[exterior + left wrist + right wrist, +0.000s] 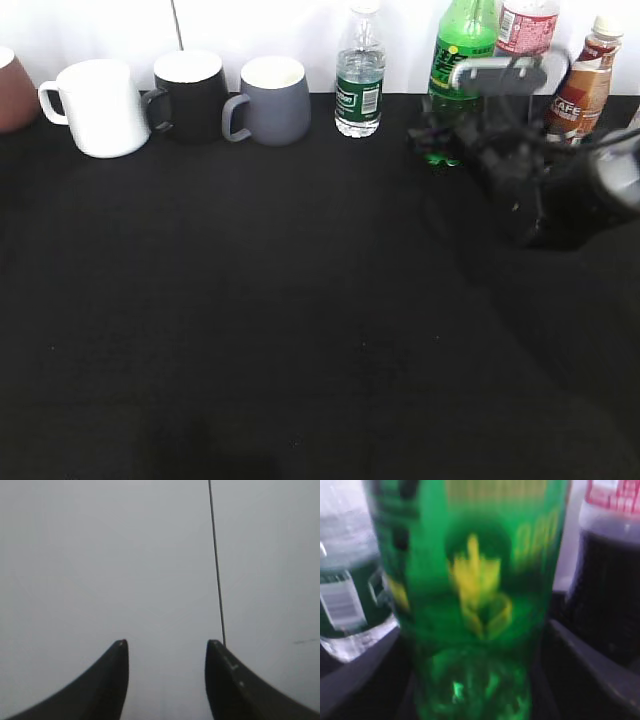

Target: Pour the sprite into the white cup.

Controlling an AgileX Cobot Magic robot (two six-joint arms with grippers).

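Right wrist view shows the right gripper (475, 680) spread around the sprite (470, 590) at the table's (250, 300) back, not yet clenched; next, close, lift, carry toward the white cup (105, 105).

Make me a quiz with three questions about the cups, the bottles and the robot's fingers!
1. Where does the white cup stand?
A. Second from left in the row of four mugs
B. Between the bottles
C. At the table's front edge

2. What colour is the mug just to its right?
A. Red
B. Black
C. Yellow

3. What are the right gripper's fingers doing?
A. Resting flat on the table
B. Holding the white cup
C. Sitting either side of the sprite

Answers:
1. A: the black mug and grey mug stand to its right.
2. B: the exterior view shows a black mug next to it.
3. C: the right wrist view shows a dark finger on each side of the green bottle; contact cannot be seen.
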